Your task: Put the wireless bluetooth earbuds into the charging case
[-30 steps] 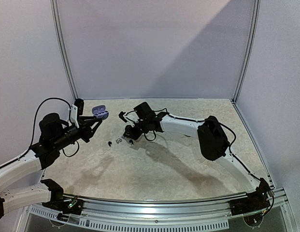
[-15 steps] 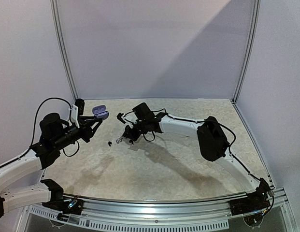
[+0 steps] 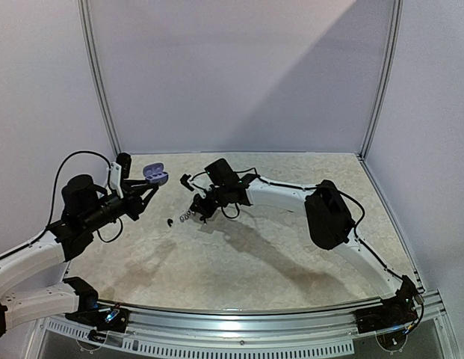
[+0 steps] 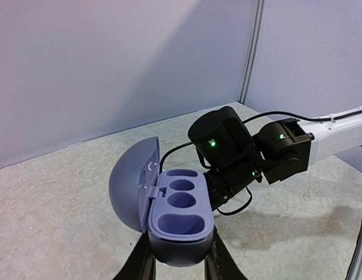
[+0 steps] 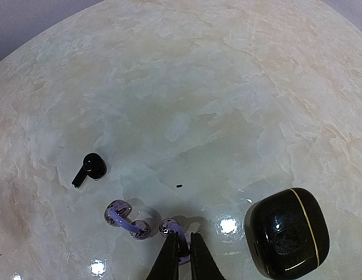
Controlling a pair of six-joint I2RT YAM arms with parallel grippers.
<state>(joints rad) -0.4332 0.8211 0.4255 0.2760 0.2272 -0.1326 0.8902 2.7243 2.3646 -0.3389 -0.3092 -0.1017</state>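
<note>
Right fingers nearly closed, pinching a translucent purple earbud on the pale marbled surface. Second purple earbud just beside it. Glossy black case with gold seam near. Black stemmed earbud farther off, wide bare surface beyond. Left fingers clamp the lavender charging case, raised off the surface, lid open.

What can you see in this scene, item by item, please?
charging case: one, lilac, open, empty, held in the left hand.
black case: one, black, closed, on the table beside the right hand.
black earbuds: two, black, on the table.
loose purple earbud: one, purple, on the table.
pinched purple earbud: one, purple, between the right hand's fingertips.
table: one, beige marble pattern.
left hand: one, black, shut on the charging case.
right hand: one, black, low over the table.
</note>
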